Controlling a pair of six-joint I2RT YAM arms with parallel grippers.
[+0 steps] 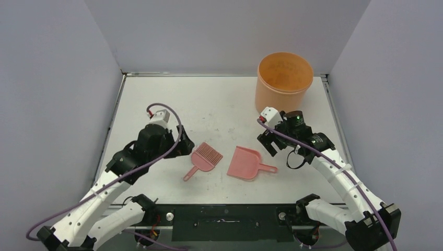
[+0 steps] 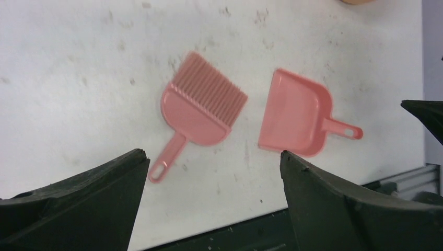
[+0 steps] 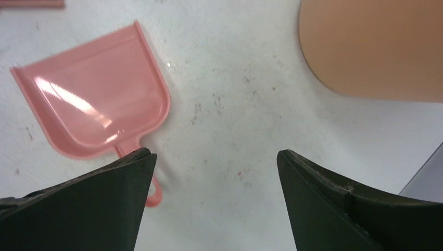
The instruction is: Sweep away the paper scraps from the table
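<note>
Top external view, left claw (image 1: 185, 147), right claw (image 1: 267, 142) spread wide, empty, seemingly above table (image 1: 219, 104), brush (image 1: 205, 158) and dustpan (image 1: 245, 163) between.

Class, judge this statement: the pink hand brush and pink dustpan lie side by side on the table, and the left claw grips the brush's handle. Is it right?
Not quite. The left claw is open and holds nothing; the hand brush lies free on the table beside the dustpan, as the left wrist view shows.
</note>
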